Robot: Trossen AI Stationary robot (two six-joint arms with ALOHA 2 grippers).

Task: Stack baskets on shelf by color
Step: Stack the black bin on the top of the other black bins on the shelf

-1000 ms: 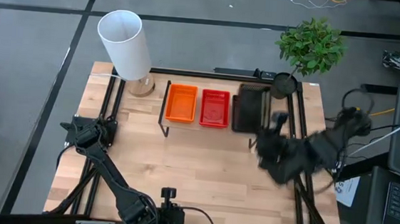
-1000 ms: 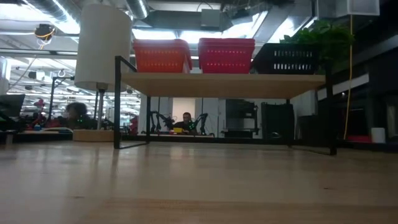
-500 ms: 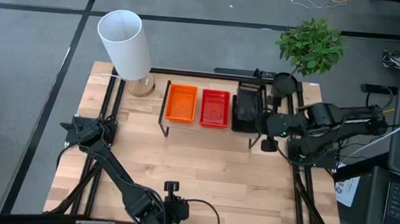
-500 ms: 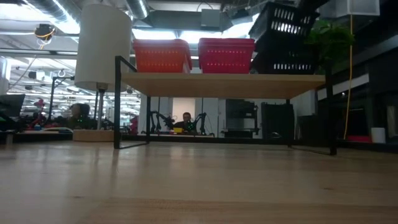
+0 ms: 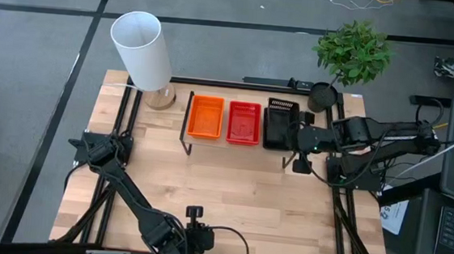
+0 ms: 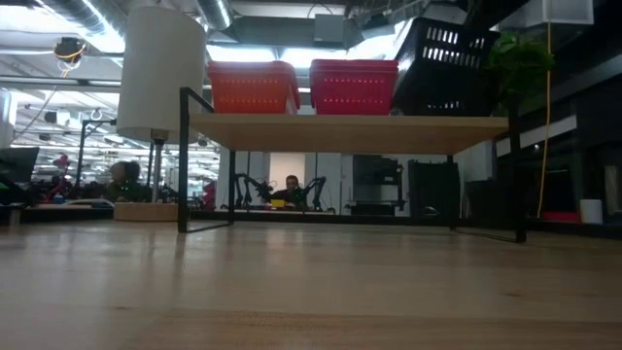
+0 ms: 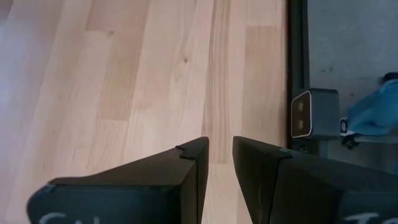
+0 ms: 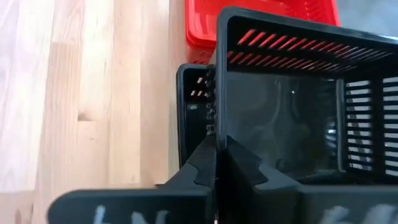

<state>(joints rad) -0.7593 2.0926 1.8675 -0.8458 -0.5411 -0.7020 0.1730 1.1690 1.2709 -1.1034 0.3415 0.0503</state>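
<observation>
The right pincer was clamped on the top black basket's wall; looked slightly tilted, so level it over the black stack underneath before releasing.

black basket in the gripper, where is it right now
In the high view the black basket sits at the shelf's right end, beside the red basket, pinched by the right gripper; the low view shows it tilted.

The baskets look like shiny plastic with holes. The shelf is smooth pale wood on thin black metal legs. The table is smooth wood too.
</observation>
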